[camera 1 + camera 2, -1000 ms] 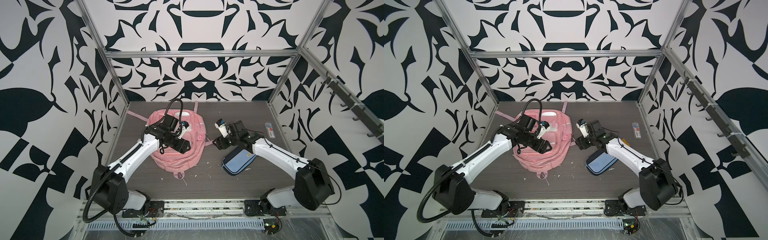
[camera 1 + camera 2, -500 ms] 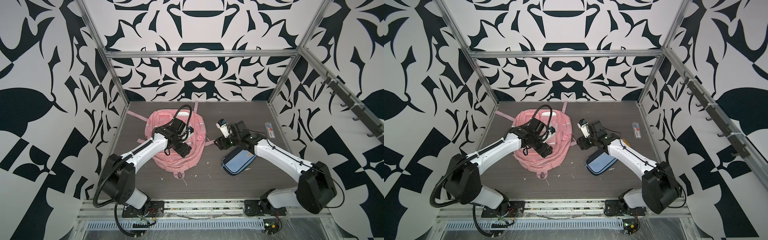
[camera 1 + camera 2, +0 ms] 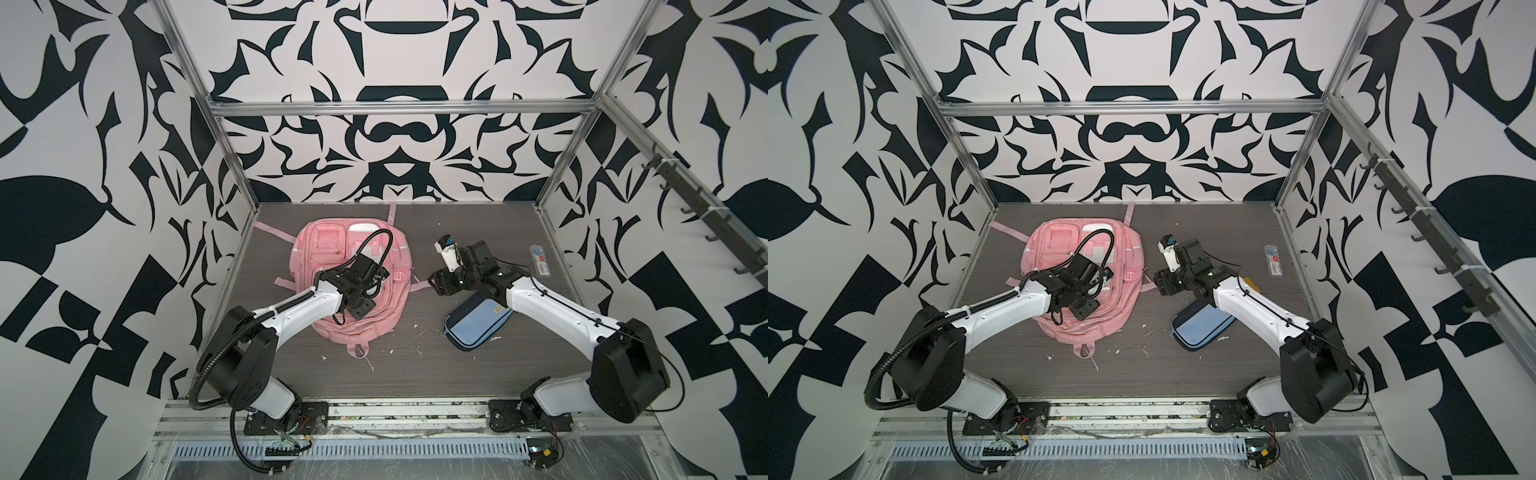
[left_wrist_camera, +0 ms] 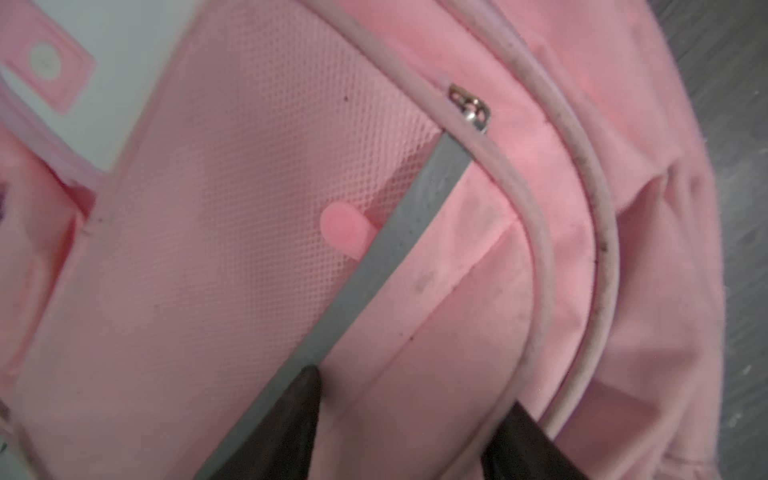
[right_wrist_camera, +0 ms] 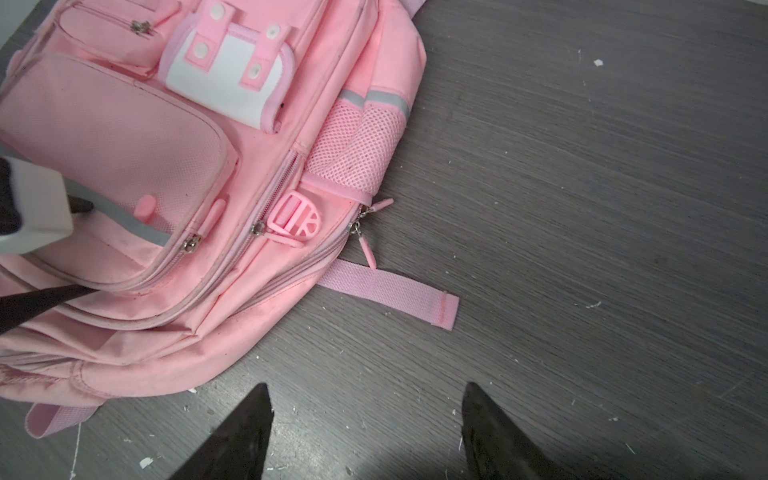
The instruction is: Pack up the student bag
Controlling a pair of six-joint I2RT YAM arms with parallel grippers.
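The student bag lay flat on the table, front pockets up. It was left of centre and toward the far side, w/ its top handle pointing to the near edge.

L arm: base at near left, big elbow joint raised just above it. The white forearm ran far-right and low over the bag's near-left part, w/ the wrist bent down onto the front pocket. In the wrist view the L gripper had its fingers apart. One tip sat at the grey reflective strip, the other by the pocket's piping, and the pink fabric btwn them lay flat. A metal zip pull showed farther along that piping.

R arm: base at near right, elbow up. Its forearm sloped far-left, crossing above the far end of the blue pencil case, and the wrist was turned so the tool faced left. The R gripper had its fingers wide apart and empty over bare table. It was near the bag's right edge and its loose pink strap, touching neither.

A small clear packet lay at far right, well apart from both.
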